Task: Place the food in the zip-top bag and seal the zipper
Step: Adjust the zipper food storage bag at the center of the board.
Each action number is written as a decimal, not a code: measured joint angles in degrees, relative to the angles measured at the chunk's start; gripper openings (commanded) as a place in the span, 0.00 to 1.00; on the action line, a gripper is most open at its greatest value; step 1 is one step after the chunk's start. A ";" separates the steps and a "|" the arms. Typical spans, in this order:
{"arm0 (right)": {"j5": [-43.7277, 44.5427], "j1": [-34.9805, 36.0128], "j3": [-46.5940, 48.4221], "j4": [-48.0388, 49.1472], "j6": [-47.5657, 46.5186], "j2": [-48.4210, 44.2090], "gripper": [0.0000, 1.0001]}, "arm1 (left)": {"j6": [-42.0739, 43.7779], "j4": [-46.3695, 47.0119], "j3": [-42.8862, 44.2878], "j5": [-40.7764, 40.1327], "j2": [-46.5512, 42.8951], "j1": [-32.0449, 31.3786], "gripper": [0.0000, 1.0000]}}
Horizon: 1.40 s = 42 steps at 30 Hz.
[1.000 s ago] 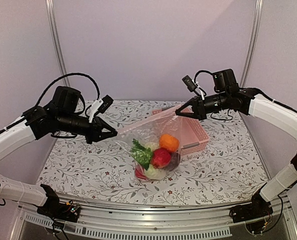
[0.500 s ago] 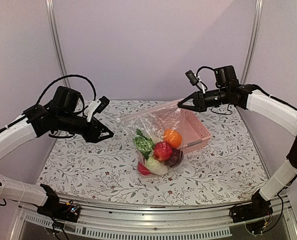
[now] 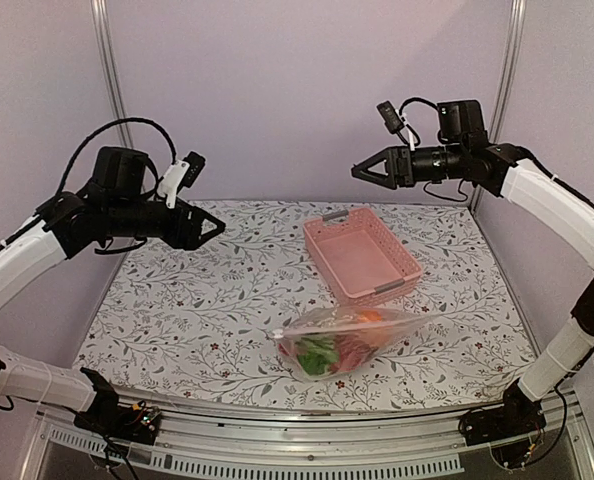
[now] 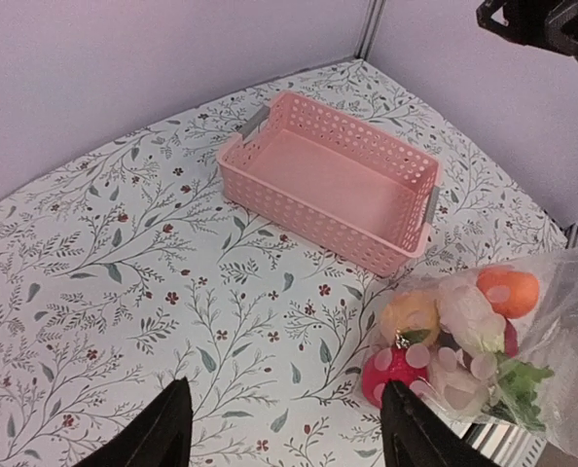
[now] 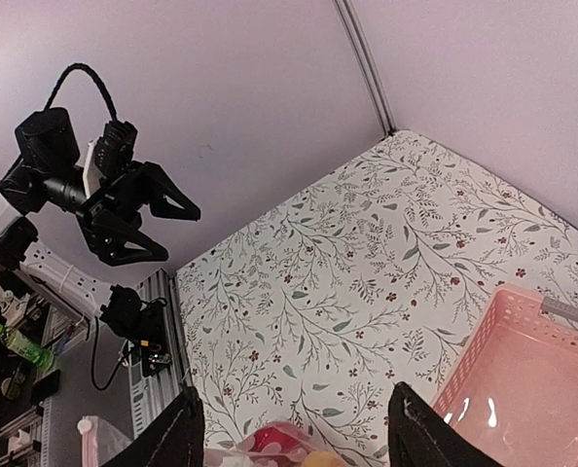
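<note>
The zip-top bag (image 3: 362, 335) is still tipping over on the table near the front edge, in front of the pink basket. The food (image 3: 332, 352) is inside it: red, orange, cream and green pieces show through the plastic (image 4: 464, 331). The zipper strip is too faint to make out, so I cannot tell whether it is sealed. My left gripper (image 3: 212, 230) hangs open high over the table's left side, holding nothing. High at the back right, my right gripper (image 3: 362, 172) is open and holds nothing either. Both are well apart from the bag.
A pink lattice basket (image 3: 362, 255) with grey handles stands empty behind the bag, right of centre. The floral table top (image 3: 197, 300) ends at a metal rail along the front. Purple walls close in the back and sides.
Both grippers opened and let go of the bag's top edge. The bag dropped from the air onto the table near the front. Both arms drew up and apart.
</note>
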 measured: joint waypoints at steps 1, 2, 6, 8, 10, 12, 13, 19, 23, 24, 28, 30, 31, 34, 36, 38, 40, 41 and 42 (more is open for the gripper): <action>0.66 0.00 0.81 0.04 0.46 -0.04 0.78 | -0.11 0.26 0.37 -0.76 0.07 0.09 0.66; 2.03 0.00 1.44 0.09 0.83 -0.20 0.95 | -0.22 0.57 0.70 -1.68 0.13 0.17 0.66; 9.94 -0.02 1.40 -0.15 2.71 -1.68 0.99 | -0.90 1.55 1.14 -5.46 0.92 0.48 0.68; 15.63 -0.04 0.39 -0.04 3.87 -2.86 0.99 | -1.55 1.64 1.29 -7.91 1.51 0.61 0.70; 21.86 -0.04 -1.29 -0.17 5.42 -4.35 0.99 | -2.32 1.68 1.49 -10.45 1.99 0.81 0.72; 28.22 -0.07 -2.73 -0.39 6.60 -5.55 0.99 | -3.13 1.88 1.75 -13.14 2.25 1.09 0.72; 30.93 -0.07 -3.28 -0.44 6.99 -5.99 0.99 | -3.41 1.90 1.81 -14.01 2.25 1.25 0.73; 40.54 -0.07 -5.44 -0.87 7.61 -8.09 0.99 | -4.33 3.21 2.56 -14.78 3.19 1.79 0.72; 41.18 -0.17 -7.45 -0.79 7.61 -9.77 0.99 | -4.35 5.55 0.52 -4.11 3.48 1.07 0.74; 41.13 -0.17 -8.15 -0.81 7.61 -10.25 0.99 | -4.28 6.32 -0.59 -1.95 3.26 0.50 0.75; 39.87 -0.17 -10.32 -0.83 7.54 -11.63 0.99 | -3.48 8.24 -6.54 6.73 3.58 -5.90 0.73; 38.80 -0.20 -10.93 -0.83 7.56 -11.80 0.99 | -3.23 8.72 -8.39 10.38 5.73 -8.92 0.72; 38.23 -0.20 -11.15 -0.83 7.56 -11.80 0.99 | -3.21 9.11 -8.85 11.78 7.41 -10.14 0.71; 36.76 -0.22 -11.45 -1.05 7.54 -11.80 0.99 | -2.86 11.08 -9.01 15.23 13.64 -12.50 0.69; 35.91 -0.20 -11.56 -1.14 7.37 -11.80 0.99 | -2.43 12.15 -8.59 17.44 17.73 -13.16 0.68; 35.39 -0.22 -11.69 -1.31 7.28 -11.80 0.99 | -1.09 12.02 -6.43 19.85 23.30 -13.97 0.65; 34.95 -0.22 -12.04 -1.38 7.13 -11.80 0.99 | 0.59 11.43 -3.56 21.73 28.13 -14.93 0.60; 34.71 -0.22 -12.37 -1.36 7.06 -11.80 0.99 | 1.73 10.73 -1.62 22.75 30.69 -15.52 0.54; 34.60 -0.22 -12.68 -1.42 6.97 -11.82 0.99 | 2.47 10.32 -0.33 23.37 32.37 -15.93 0.48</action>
